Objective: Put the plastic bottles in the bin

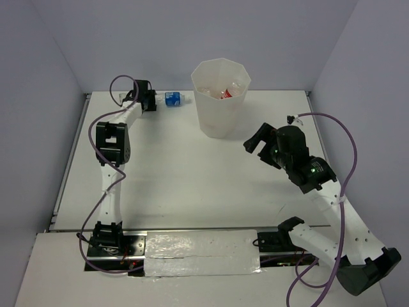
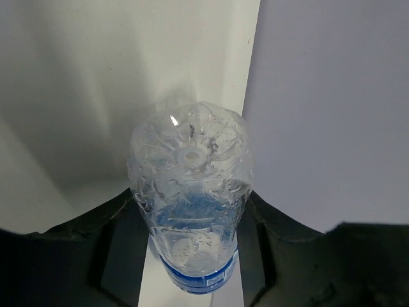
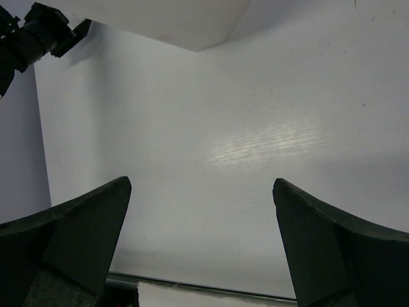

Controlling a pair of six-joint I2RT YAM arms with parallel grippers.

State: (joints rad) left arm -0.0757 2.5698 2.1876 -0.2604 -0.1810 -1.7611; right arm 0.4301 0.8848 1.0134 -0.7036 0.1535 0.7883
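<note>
1. The table (image 1: 179, 173): a white surface carrying both arms and the task's things.
2. The bin (image 1: 218, 118): stands upright near the far edge, with bottles (image 1: 225, 93) inside, one of them red-labelled.
3. The right tool (image 1: 257, 144): fingers wide apart, above the table to the right of the bin.
4. The left tool (image 1: 153, 100): clamped on the blue-labelled bottle (image 1: 172, 98).
5. The blue-labelled bottle: at the far edge, left of the bin and apart from it. Its long axis runs along that edge, base toward the left tool, other end toward the bin.

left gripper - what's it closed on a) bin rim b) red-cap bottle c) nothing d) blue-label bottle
d: the left wrist view shows the left gripper with its fingers against both sides of a clear blue-label bottle.
</note>
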